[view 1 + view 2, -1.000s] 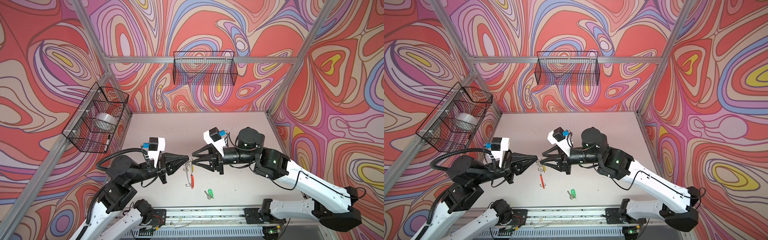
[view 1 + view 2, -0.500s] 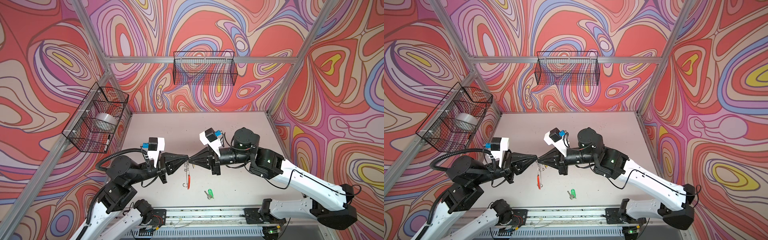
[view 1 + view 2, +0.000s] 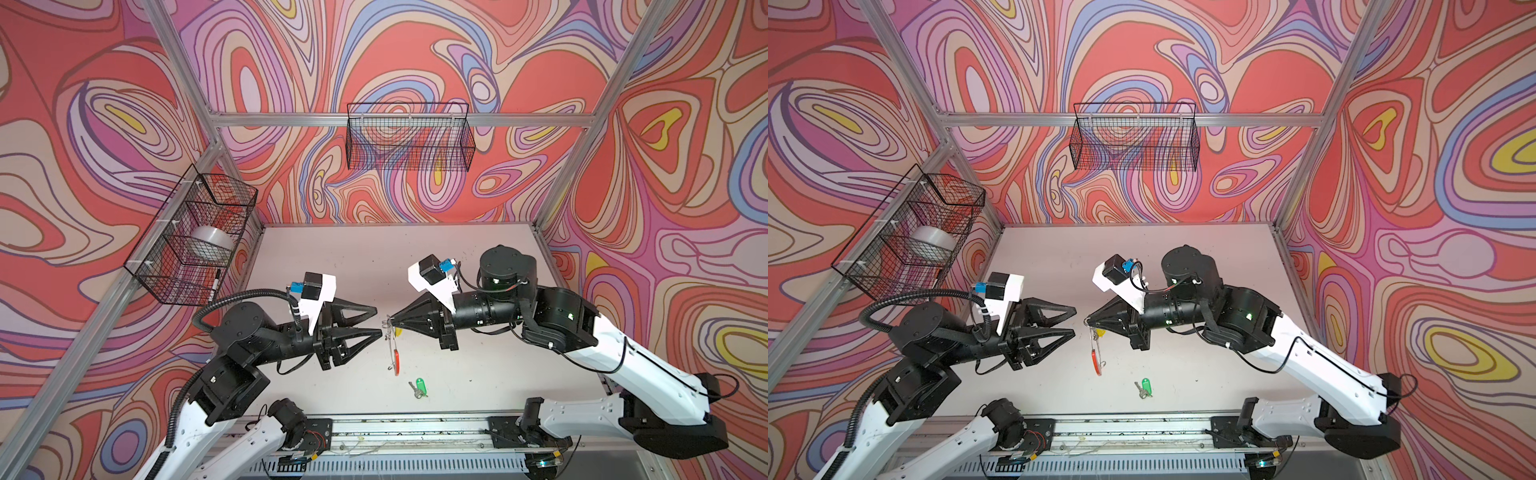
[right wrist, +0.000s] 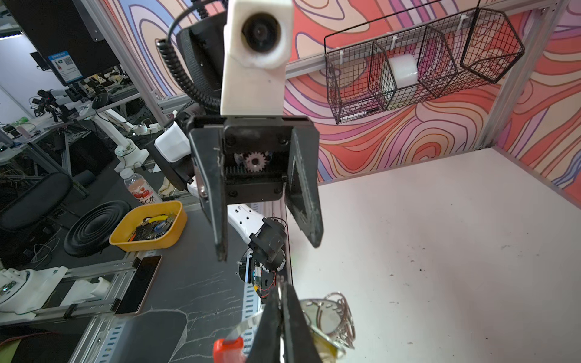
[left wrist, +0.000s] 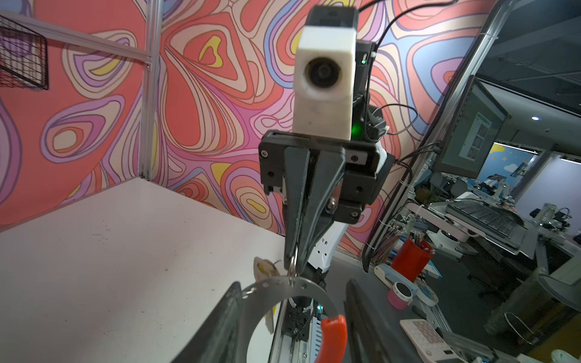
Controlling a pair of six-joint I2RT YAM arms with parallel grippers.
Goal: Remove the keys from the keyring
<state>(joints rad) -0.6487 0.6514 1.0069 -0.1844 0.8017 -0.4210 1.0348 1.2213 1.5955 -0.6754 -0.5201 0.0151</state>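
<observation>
— Keyring [image 5: 314, 290]: where is it?
— It hangs in the air above the white table [image 3: 332, 257], between the two arms. It dangles edge-on from the tips of the right gripper [image 3: 390, 327] in both top views. Its red segment [image 3: 397, 360] hangs lowest.
— How is it held?
— That gripper's fingers are pressed together. The left wrist view shows them pinching a small split ring [image 5: 293, 267] threaded through a hole in the grey band.
— And the keys?
— The yellow-tagged key [image 3: 398, 331] hangs at the top of the keyring, just beside the right fingertips. The green-tagged key [image 3: 417, 386] is off it. That key lies flat on the table, nearer the front rail [image 3: 395, 428], and touches nothing else.
— The left gripper [image 3: 378, 321]?
— Its fingers are spread and hold nothing. Its tips point at the keyring from the left and stand just beside it, with a narrow gap showing in both top views.
— Any other rings?
— A bunch of thin silver rings [image 4: 338, 314] shows beside the yellow tag in the right wrist view. How they attach I cannot tell.
— What is around the workspace?
— A side basket [image 3: 191, 245] of black wire on the left wall holds a pale tape roll [image 3: 208, 240]. A back basket [image 3: 409, 137] of the same wire hangs on the rear wall.
</observation>
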